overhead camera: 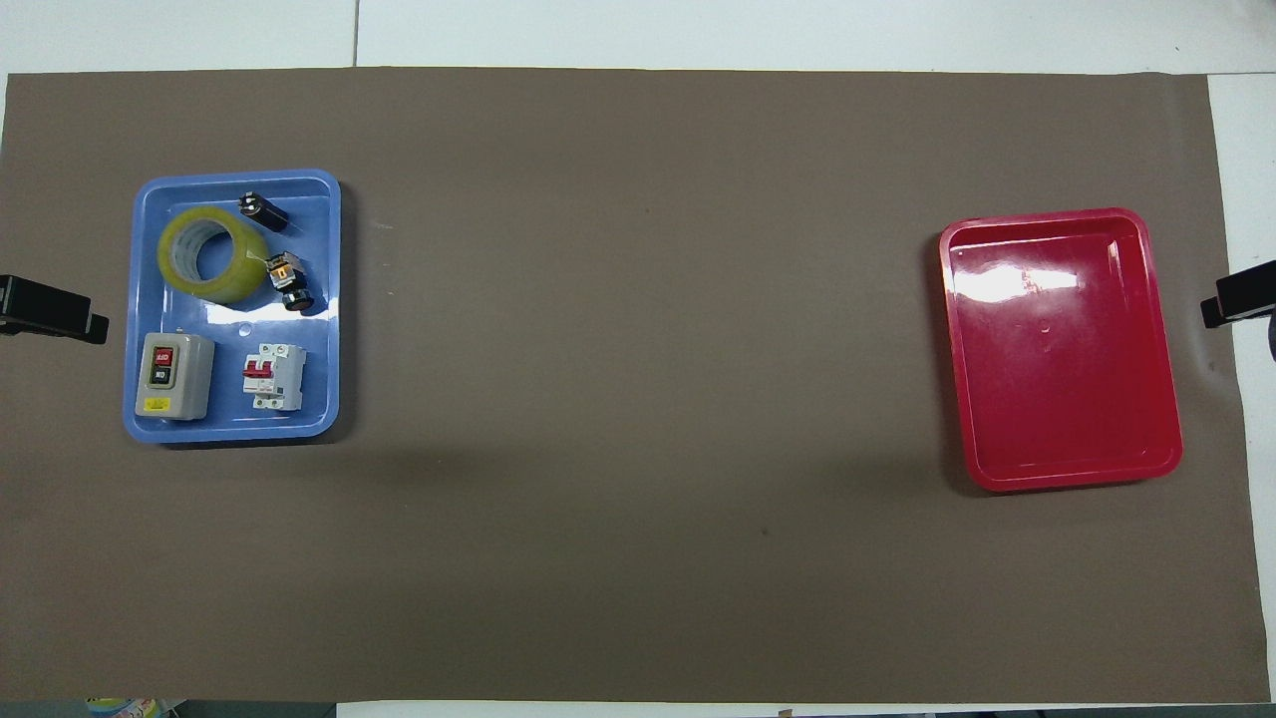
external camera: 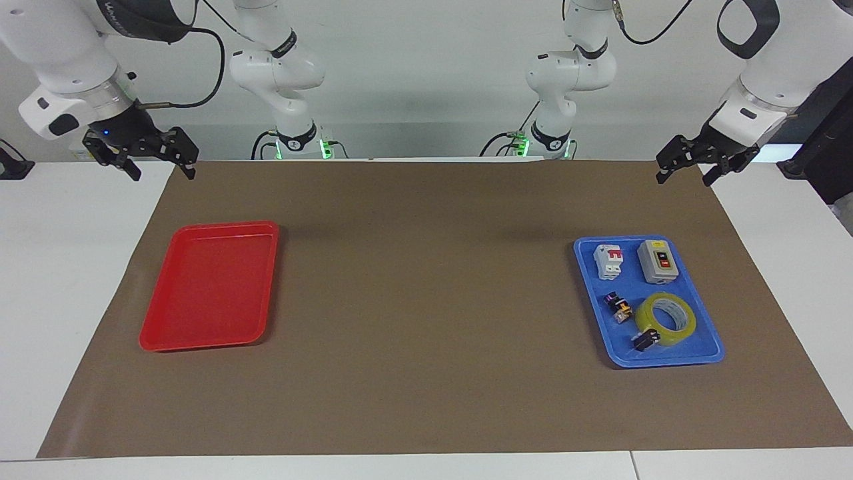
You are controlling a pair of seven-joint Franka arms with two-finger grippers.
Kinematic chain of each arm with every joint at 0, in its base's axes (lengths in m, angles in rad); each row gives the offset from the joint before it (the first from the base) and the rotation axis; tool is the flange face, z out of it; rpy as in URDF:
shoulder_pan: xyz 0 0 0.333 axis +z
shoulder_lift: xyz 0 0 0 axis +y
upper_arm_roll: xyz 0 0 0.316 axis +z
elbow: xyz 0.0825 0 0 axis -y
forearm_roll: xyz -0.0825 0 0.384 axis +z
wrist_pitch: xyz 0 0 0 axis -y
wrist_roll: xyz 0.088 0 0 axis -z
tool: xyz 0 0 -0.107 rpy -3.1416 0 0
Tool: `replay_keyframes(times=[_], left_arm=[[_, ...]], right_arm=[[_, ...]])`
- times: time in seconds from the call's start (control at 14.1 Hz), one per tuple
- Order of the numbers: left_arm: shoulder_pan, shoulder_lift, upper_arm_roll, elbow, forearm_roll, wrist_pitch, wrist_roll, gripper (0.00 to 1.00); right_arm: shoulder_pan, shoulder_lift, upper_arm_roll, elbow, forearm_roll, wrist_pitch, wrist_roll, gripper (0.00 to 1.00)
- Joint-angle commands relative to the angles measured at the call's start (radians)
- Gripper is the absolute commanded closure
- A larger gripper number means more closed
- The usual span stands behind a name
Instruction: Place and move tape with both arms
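The yellow tape roll point(external camera: 673, 337) lies flat in a blue tray point(external camera: 666, 363), in the part of the tray farther from the robots; it also shows in the overhead view point(overhead camera: 177, 254). My left gripper point(external camera: 684, 177) hangs open and empty over the mat's corner at the left arm's end, well apart from the tray. Only its tip point(overhead camera: 55, 311) shows in the overhead view. My right gripper point(external camera: 164, 172) hangs open and empty over the mat's corner at the right arm's end; its tip point(overhead camera: 1236, 297) shows in the overhead view.
The blue tray also holds a grey switch box point(external camera: 658, 261), a white circuit breaker point(external camera: 608, 261) and small black connectors point(external camera: 618, 307) beside the tape. A red tray point(external camera: 206, 287) lies at the right arm's end. A brown mat point(external camera: 426, 300) covers the table.
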Motion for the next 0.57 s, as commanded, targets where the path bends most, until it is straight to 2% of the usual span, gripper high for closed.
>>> replay_keyframes(times=[0.0,0.35,0.49], left_arm=[[-0.006,-0.021,0.003,-0.018,0.013,0.009,0.012,0.00],[-0.015,-0.024,0.003,-0.019,0.013,-0.013,0.010,0.00],[0.000,-0.021,0.006,-0.027,0.019,0.032,0.018,0.02]], right_arm=[[-0.001,-0.011,0.003,-0.010,0.008,0.001,-0.003,0.00],[-0.007,-0.011,0.003,-0.010,0.008,-0.001,-0.003,0.00],[-0.010,-0.011,0.003,-0.010,0.008,-0.001,-0.003,0.00]])
